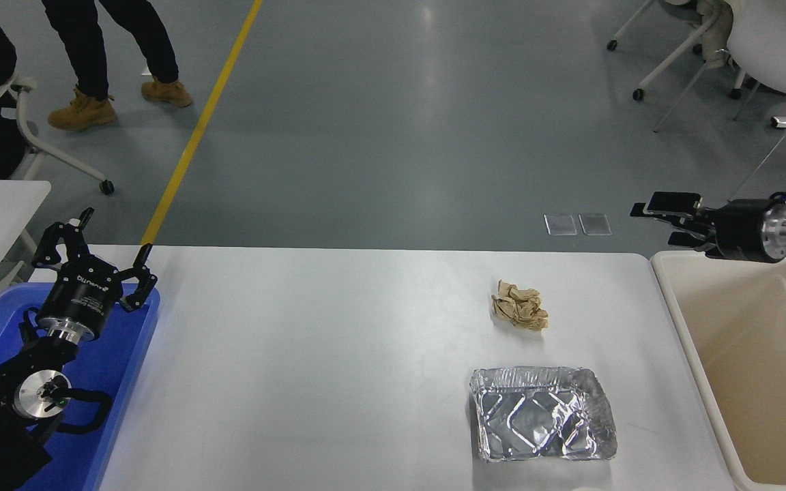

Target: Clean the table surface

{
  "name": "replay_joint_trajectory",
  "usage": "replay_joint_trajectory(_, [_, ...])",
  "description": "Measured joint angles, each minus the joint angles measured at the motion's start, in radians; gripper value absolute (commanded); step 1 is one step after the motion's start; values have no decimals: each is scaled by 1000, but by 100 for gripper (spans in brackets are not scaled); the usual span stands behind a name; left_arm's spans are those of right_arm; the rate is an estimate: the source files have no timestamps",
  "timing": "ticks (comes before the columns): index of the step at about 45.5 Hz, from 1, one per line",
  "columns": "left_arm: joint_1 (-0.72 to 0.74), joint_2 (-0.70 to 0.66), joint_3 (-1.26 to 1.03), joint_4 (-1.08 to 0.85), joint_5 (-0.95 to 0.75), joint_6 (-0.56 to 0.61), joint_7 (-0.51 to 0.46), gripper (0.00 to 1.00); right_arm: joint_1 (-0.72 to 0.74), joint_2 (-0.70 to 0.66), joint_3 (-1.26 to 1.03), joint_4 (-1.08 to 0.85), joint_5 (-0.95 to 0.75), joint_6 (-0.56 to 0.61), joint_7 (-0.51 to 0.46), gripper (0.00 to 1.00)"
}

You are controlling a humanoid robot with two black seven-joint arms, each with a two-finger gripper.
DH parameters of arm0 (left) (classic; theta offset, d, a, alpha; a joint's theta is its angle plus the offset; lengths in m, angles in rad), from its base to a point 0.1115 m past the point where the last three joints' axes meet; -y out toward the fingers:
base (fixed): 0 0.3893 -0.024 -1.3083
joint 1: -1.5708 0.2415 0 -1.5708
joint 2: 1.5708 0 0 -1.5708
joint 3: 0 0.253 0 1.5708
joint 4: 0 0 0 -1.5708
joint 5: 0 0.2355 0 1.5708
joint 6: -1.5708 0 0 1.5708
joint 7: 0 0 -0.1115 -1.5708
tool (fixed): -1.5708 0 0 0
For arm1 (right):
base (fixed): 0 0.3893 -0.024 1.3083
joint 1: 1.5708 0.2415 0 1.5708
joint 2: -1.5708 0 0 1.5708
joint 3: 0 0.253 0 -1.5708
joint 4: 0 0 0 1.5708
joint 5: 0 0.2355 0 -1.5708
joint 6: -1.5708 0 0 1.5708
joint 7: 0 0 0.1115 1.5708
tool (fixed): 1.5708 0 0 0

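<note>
Broadly, the white table [311, 354] fills the lower frame, carrying two pieces of litter toward its right side: a crumpled brown paper wad [520, 305] nearer the far edge, and a dented foil tray [542, 423] nearer the front edge, the two lying apart. The foil tray sits open side up and holds nothing that can be seen; its rim is crushed at the right corners. Just off the table's right edge stands a beige tub [690, 327], its visible interior bare. At the table's left edge lies a blue bin [130, 354], and the left gripper [95, 249] is parked above it, fingers spread wide with nothing between them; the arm hides much of the bin's inside, and what shows of the floor is bare blue. The right gripper [652, 218] reaches in from the right edge, level over the tub's far rim and pointing left, beyond the table's far right corner; its jaws are apart. Beyond the table, a person's legs and tan boots [82, 112] cross the grey floor near a yellow line [195, 136], and white chairs [768, 41] stand at upper right.
</note>
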State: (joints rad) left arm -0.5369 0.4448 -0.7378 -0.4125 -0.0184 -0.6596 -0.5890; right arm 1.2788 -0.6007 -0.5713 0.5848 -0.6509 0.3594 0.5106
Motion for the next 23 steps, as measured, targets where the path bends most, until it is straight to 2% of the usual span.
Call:
replay_joint_trajectory(14, [0,0,0,0,0,0,0,100,82,76,-220,-29,-30,-28,40,99])
replay_joint_trajectory(23, [0,0,0,0,0,0,0,100,160,77,-275,-12,-146,-31,121,99])
